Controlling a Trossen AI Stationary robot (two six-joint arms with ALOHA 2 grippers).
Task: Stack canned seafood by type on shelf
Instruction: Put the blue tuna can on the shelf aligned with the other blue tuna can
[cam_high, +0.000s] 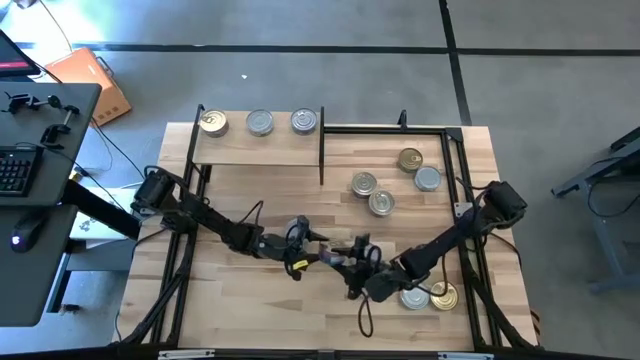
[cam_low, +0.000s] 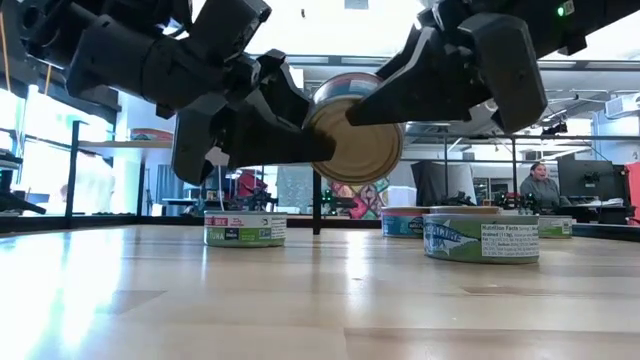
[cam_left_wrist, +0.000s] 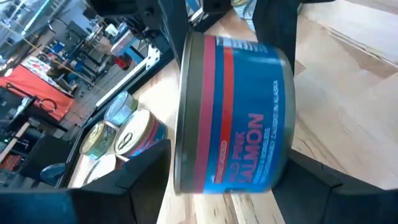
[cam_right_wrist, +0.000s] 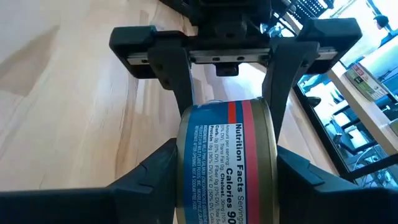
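Observation:
A blue-and-red salmon tin (cam_low: 360, 150) hangs in the air over the table's near middle, between my two grippers. My right gripper (cam_right_wrist: 227, 168) comes in from the right and is shut on it. My left gripper (cam_left_wrist: 230, 177) comes in from the left. It is open, with one finger on either side of the same tin (cam_left_wrist: 236, 112) and a strip of table showing past one finger. On the shelf (cam_high: 260, 150) at the far left stand three tins: one gold-topped (cam_high: 212, 123) and two silver-topped (cam_high: 260, 122). My right gripper pinches the tin between its two fingers, one on each flat end, at the rims (cam_right_wrist: 181, 155). The fingers come nearly level from the table's right. The tin hangs clear of the table on its edge, with its gold end (cam_low: 370, 145) facing the near side.
Several tins stand in a group on the table at the far right (cam_high: 381, 203). Two more (cam_high: 415, 297) sit near the front right, under my right arm. Black uprights (cam_high: 322, 150) rise beside the shelf, and a black frame runs along the table's edges.

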